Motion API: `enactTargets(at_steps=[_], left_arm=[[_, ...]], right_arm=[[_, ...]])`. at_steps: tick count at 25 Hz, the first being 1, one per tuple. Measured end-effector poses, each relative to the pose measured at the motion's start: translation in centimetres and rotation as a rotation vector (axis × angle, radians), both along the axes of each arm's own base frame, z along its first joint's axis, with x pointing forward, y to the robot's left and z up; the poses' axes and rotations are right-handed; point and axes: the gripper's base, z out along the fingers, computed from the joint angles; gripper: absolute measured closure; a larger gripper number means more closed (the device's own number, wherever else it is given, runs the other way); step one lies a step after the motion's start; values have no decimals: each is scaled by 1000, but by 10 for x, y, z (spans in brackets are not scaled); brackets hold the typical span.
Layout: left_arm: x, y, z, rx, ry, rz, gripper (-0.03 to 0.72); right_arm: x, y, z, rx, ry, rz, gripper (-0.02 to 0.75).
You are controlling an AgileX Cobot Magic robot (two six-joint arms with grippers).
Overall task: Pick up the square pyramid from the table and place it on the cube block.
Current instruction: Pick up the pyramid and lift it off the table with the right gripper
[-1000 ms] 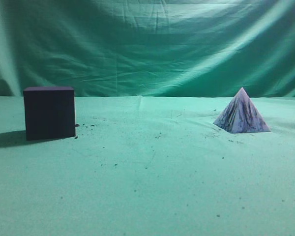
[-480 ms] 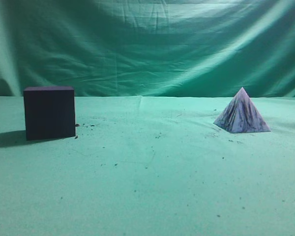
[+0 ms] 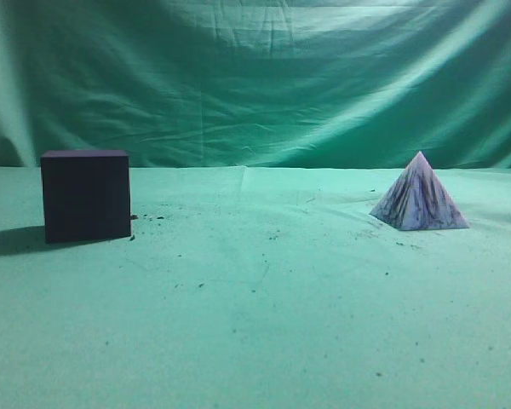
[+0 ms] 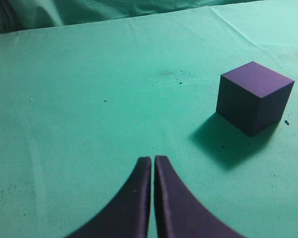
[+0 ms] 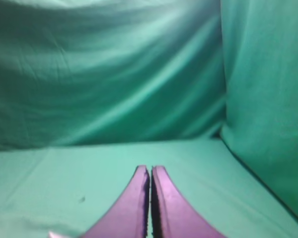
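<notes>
Square pyramid [image 3: 419,198] sits on the bench [image 3: 264,315], well apart from the cube block [image 3: 86,196]. My right end effector [image 5: 150,171] and left end effector [image 4: 153,161] are both pressed together, empty. Risk: sloped faces may let the pyramid slip from my grip.

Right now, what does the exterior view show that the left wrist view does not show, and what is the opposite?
Only the exterior view shows the square pyramid, standing on the table at the right, and the draped backdrop in full. Only the left wrist view shows the left gripper, its fingers pressed together and holding nothing. Both views show the cube block on the green table, with nothing on top of it.
</notes>
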Motion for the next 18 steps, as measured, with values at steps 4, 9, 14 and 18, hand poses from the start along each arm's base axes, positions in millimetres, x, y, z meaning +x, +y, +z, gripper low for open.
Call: enactTargets(at_steps=[4,9,14,18], left_arm=[[0,0,0,0,0,0,688],[0,0,0,0,0,0,688],[0,0,0,0,0,0,688],[0,0,0,0,0,0,688]], right_arm=[[19,-2,27,-1,280,-28,738],[48,2,27,-25,673,7,738],[77,29,32,-126,903,269,738],[103,59,38,-198,1019,399,738]])
